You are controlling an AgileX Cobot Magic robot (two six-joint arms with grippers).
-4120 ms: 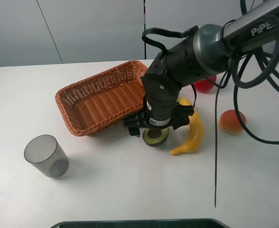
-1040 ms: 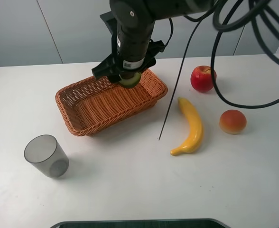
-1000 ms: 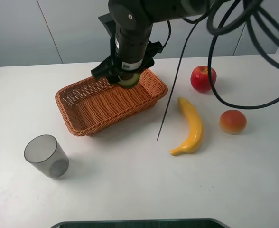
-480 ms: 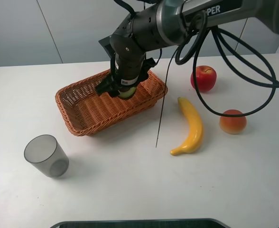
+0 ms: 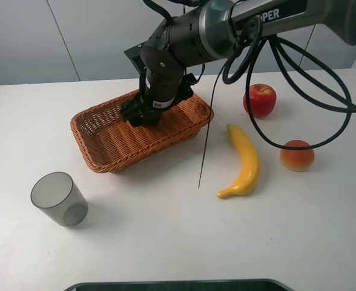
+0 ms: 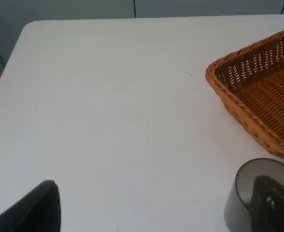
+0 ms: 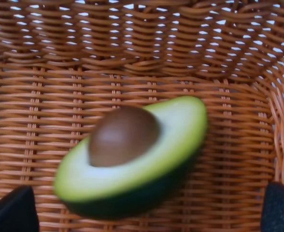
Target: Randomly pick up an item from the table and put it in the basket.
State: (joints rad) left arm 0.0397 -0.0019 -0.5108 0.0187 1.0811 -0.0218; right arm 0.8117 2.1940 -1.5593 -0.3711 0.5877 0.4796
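The halved avocado [image 7: 132,159], pit up, lies tilted on the floor of the wicker basket [image 7: 132,48] in the right wrist view. My right gripper [image 7: 146,209] is open, with its fingertips [image 7: 11,210] wide apart on either side of the avocado and not touching it. In the exterior high view the right gripper [image 5: 143,115] is low inside the far end of the basket [image 5: 99,145] and hides the avocado. My left gripper [image 6: 156,212] is open and empty above the white table [image 6: 108,96], near the basket's corner [image 6: 248,96].
A translucent grey cup [image 5: 59,199] stands front left; it also shows in the left wrist view [image 6: 258,198]. A banana [image 5: 244,160], a red apple [image 5: 260,100] and a peach [image 5: 296,155] lie right of the basket. A thin black cable [image 5: 205,139] hangs from the right arm.
My right gripper came down into the basket with the avocado and opened; the avocado is out of its fingers and rests on the basket floor.
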